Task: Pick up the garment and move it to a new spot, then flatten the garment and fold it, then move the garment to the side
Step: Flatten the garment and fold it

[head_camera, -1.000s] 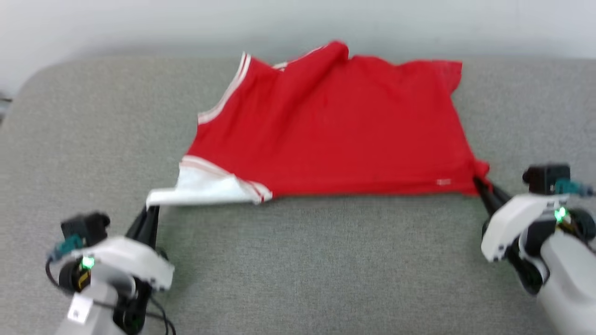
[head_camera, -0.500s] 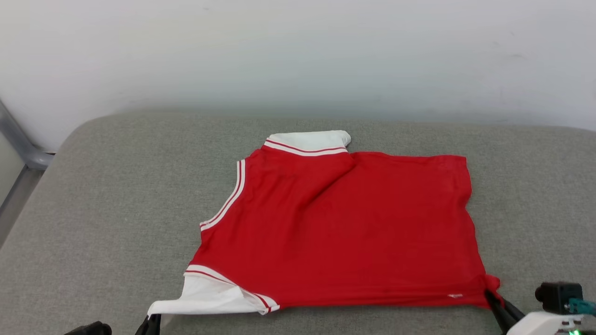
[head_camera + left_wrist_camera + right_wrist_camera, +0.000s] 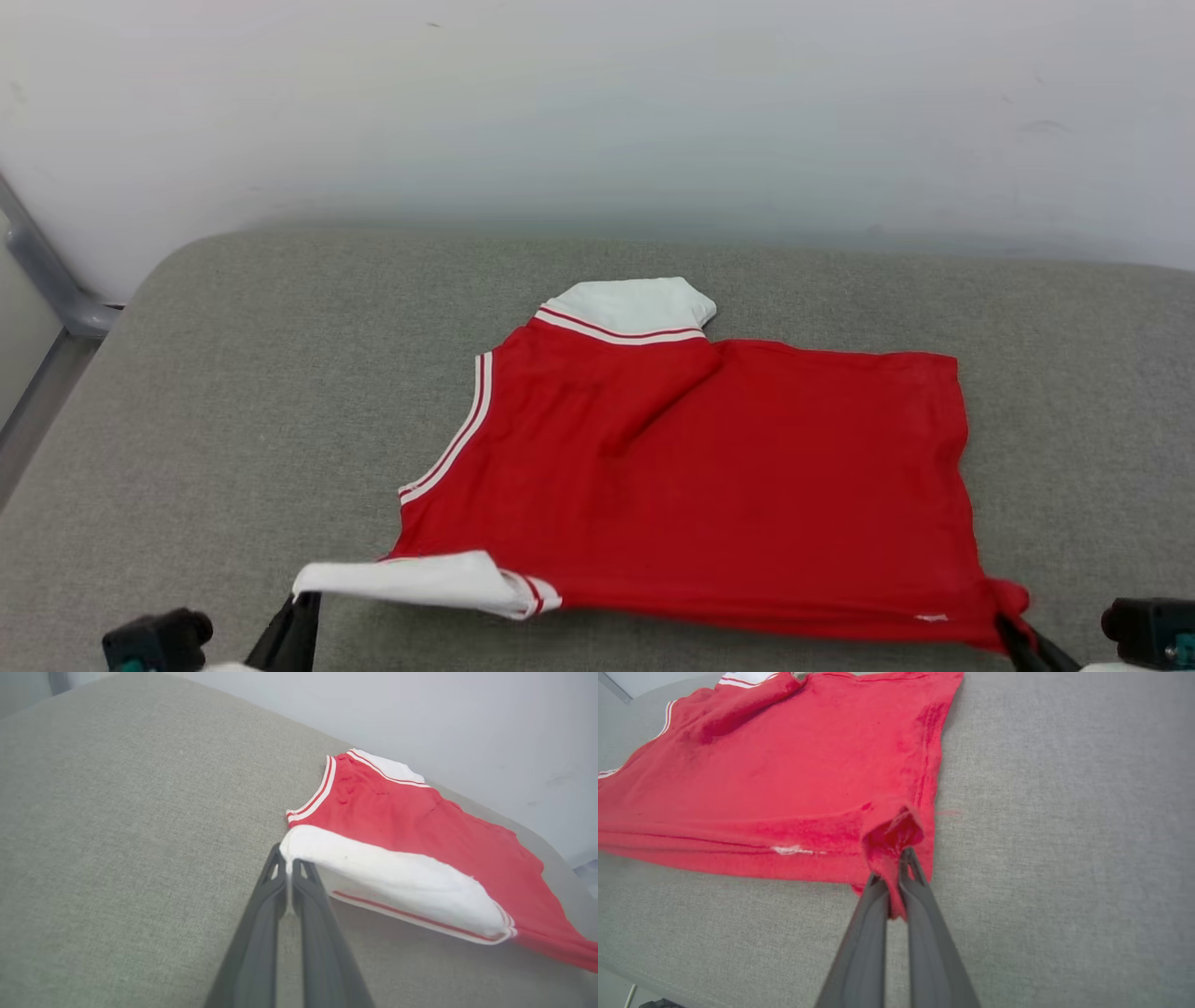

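Your garment (image 3: 709,485) lies spread, plain red face up, on the middle of the grey cushion (image 3: 233,392) (near edge raised slightly off it). Your left claw (image 3: 288,861) pinches its white sleeve (image 3: 397,877), and your right claw (image 3: 899,863) pinches its red hem corner (image 3: 892,830).

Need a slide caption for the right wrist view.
Right gripper shut on a bunched corner of the red garment, spread over the grey fabric surface.
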You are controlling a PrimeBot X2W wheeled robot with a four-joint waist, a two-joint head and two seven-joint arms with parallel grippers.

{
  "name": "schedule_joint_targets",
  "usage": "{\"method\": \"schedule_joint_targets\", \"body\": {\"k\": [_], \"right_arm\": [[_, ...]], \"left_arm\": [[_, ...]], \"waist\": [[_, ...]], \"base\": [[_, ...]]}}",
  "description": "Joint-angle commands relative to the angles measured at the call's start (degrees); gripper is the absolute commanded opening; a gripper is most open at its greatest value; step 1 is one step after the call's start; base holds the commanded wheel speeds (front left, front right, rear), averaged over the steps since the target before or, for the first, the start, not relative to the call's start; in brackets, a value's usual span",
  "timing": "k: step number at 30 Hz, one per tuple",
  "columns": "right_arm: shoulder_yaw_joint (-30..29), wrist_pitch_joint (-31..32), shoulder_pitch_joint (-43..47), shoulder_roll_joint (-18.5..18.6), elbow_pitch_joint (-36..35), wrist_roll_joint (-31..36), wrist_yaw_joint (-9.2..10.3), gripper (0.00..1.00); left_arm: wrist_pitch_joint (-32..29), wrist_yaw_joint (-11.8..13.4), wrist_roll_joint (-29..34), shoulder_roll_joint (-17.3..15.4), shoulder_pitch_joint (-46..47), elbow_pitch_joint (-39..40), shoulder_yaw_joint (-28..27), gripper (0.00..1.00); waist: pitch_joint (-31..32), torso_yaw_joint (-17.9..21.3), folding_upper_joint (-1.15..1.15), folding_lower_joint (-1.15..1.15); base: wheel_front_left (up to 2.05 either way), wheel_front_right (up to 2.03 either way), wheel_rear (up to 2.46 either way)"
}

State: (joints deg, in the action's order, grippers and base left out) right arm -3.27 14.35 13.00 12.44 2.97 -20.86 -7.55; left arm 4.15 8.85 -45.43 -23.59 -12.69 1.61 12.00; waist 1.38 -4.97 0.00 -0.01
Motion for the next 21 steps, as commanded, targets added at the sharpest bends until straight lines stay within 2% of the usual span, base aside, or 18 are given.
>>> {"method": "schedule_joint_targets", "body": {"k": [1, 5, 9, 13, 21], "right_arm": [[-0.75, 1.29, -0.1, -0.43, -2.18, 0.93, 0.12, 0.0], [-1.06, 5.45, -3.21, -0.84, -5.63, 2.92, 0.12, 0.0], [-0.19, 8.51, -7.6, -0.69, -5.08, 4.08, 0.11, 0.0], [1.18, 9.69, -12.61, -0.36, -2.1, 3.94, 0.11, 0.0], [3.82, 8.19, -20.0, 0.66, 5.77, 4.09, 0.1, 0.0]], "left_arm": [[-0.35, 0.03, 0.42, -0.62, 2.34, 0.51, 0.01, 0.0], [-1.38, -1.39, 0.97, -0.55, 7.87, -0.85, 1.36, 0.0], [-1.88, -3.53, 1.16, 0.18, 14.8, -5.05, 2.36, 0.0], [-2.07, -5.84, 0.9, 1.37, 20.84, -10.74, 3.48, 0.0], [-2.41, -10.22, -0.13, 3.72, 29.31, -23.36, 5.44, 0.0]], "waist": [[-0.46, 0.26, 0.0, 0.01], [-2.39, 0.61, 0.0, 0.01], [-5.95, 0.98, 0.0, 0.01], [-9.36, 1.53, 0.0, 0.01], [-14.33, 2.3, 0.0, 0.01]], "base": [[0.0, 0.0, 0.0], [0.0, 0.0, 0.0], [0.0, 0.0, 0.0], [0.0, 0.0, 0.0], [0.0, 0.0, 0.0]]}}
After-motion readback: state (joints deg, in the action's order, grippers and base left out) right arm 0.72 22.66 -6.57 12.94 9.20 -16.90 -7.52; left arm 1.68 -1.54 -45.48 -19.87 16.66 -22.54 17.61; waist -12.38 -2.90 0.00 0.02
